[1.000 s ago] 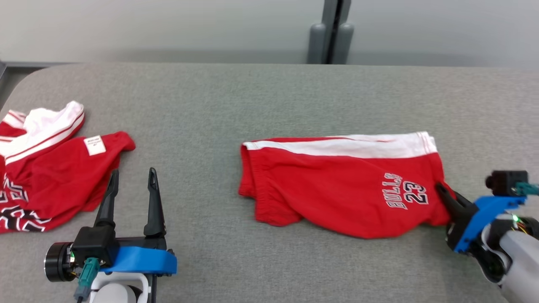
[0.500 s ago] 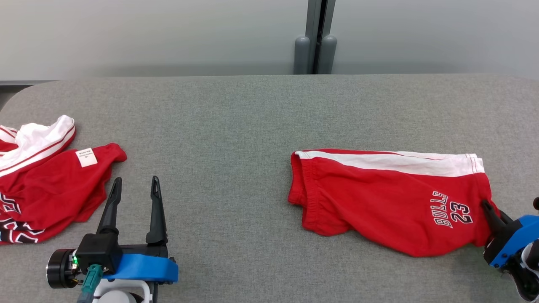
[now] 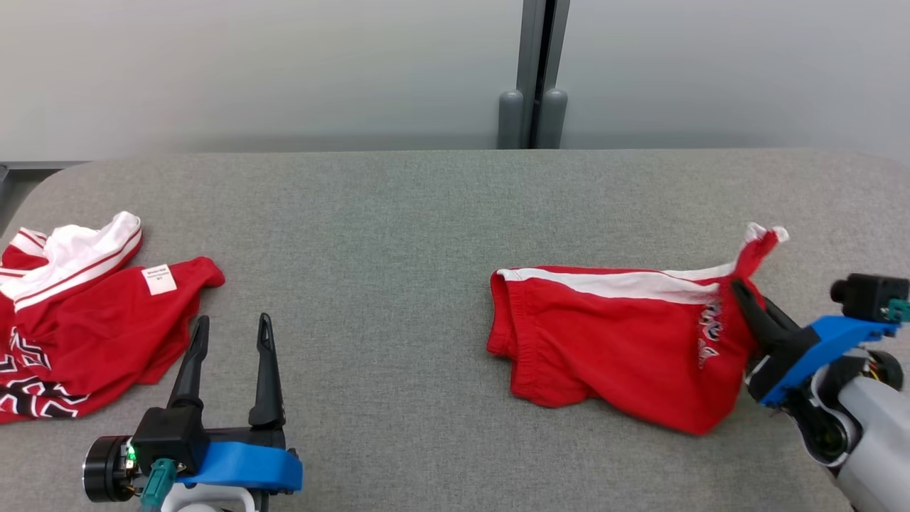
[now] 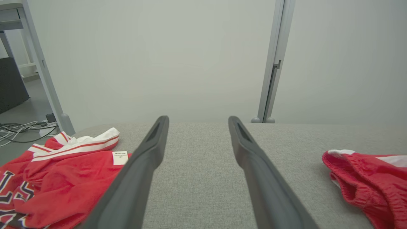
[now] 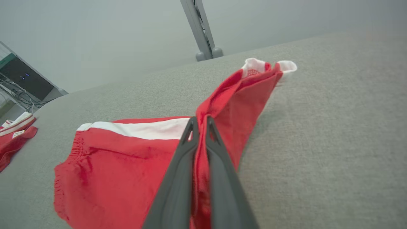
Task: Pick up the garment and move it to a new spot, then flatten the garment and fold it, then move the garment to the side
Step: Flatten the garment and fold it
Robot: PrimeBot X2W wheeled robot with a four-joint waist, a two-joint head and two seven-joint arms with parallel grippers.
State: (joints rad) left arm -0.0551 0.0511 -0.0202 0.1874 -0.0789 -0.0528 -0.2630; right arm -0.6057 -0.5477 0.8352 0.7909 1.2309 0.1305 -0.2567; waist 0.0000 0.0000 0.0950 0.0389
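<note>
Red shorts [image 3: 611, 348]: logo [image 3: 708, 323] prob. illegible

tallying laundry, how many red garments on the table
2. Red shorts at the right, clamped in the right gripper; a crumpled red jersey at the left edge, partly out of frame, so more may be hidden.

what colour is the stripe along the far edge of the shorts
The stripe is white, on red shorts; clearest in the head view.

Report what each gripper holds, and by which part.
The right gripper has its jaws shut on the red shorts, pinching the leg-hem edge opposite the waistband. The left gripper has its jaws open and holds nothing.
</note>
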